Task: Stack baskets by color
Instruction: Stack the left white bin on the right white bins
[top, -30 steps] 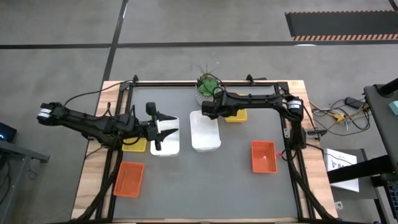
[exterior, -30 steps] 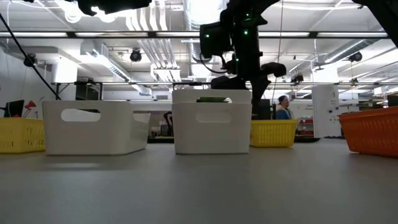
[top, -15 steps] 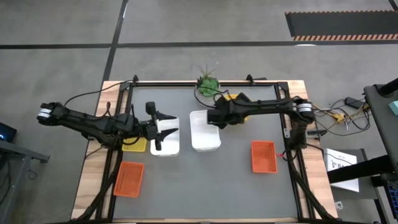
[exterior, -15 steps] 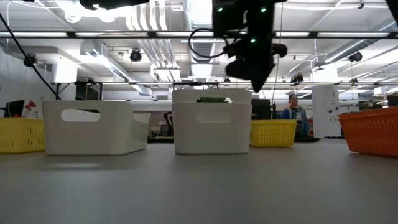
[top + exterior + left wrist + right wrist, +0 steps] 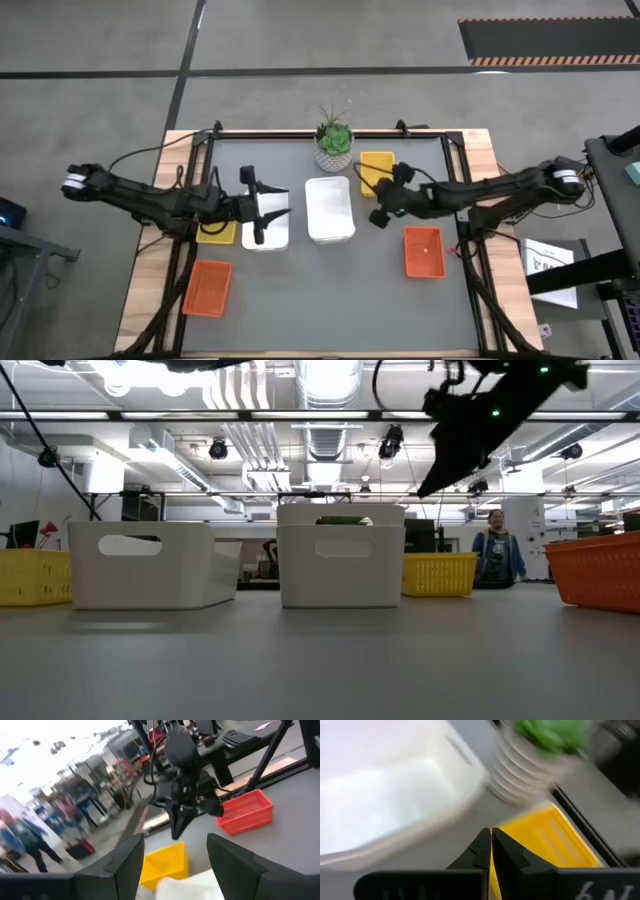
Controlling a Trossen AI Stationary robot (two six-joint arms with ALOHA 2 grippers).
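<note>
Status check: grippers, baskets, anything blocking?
Left gripper open over left white basket. Right gripper shut, empty, between middle white basket and orange basket. Two white baskets stacked in the middle; potted plant behind.

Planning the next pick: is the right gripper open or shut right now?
Shut and empty. In the right wrist view the right gripper's fingertips meet with nothing between them, hanging above the yellow basket.

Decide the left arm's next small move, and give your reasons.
Probably lower the open left gripper onto the white basket beneath it and close: nothing is held, and a stack of two white baskets stands alongside to stack into. The right gripper is shut and empty.
</note>
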